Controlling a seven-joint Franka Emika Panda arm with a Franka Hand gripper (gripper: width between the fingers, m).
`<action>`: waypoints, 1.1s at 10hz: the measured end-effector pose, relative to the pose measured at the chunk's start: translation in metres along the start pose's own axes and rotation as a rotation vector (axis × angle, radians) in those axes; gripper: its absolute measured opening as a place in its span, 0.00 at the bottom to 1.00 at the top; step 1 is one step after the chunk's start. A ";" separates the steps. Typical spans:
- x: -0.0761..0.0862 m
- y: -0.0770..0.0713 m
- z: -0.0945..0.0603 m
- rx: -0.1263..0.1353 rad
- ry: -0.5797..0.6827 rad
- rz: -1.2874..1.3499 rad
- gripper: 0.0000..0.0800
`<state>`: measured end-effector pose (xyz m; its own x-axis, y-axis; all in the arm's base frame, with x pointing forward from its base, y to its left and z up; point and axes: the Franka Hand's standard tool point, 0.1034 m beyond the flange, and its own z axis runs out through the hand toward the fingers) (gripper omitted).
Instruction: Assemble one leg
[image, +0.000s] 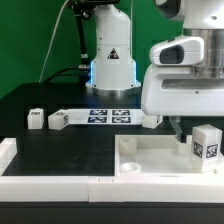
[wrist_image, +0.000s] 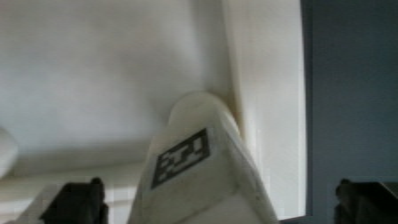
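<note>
A white leg (image: 207, 143) with a black-and-white tag stands upright on the right end of the large white tray-like part (image: 150, 160). My gripper (image: 180, 128) hangs just above that part, with a finger on each side of the leg. In the wrist view the leg (wrist_image: 192, 165) rises between my fingertips (wrist_image: 71, 203), with a gap on each side. The gripper (wrist_image: 217, 205) is open and holds nothing. The white part (wrist_image: 107, 70) fills the wrist view behind the leg.
Two loose legs (image: 36, 118) (image: 58, 119) lie on the black table at the exterior view's left. The marker board (image: 110, 115) lies behind, with another white piece (image: 150, 121) at its right end. A white rail (image: 45, 183) runs along the front. The arm's base (image: 110, 60) stands at the back.
</note>
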<state>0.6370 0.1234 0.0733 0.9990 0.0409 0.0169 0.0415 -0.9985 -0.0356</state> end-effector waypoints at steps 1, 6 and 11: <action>0.000 -0.001 -0.001 0.001 -0.001 -0.090 0.81; 0.000 -0.002 -0.001 0.002 -0.001 -0.319 0.65; 0.001 0.000 -0.001 0.001 0.000 -0.275 0.36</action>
<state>0.6375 0.1238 0.0741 0.9502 0.3104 0.0258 0.3112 -0.9499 -0.0309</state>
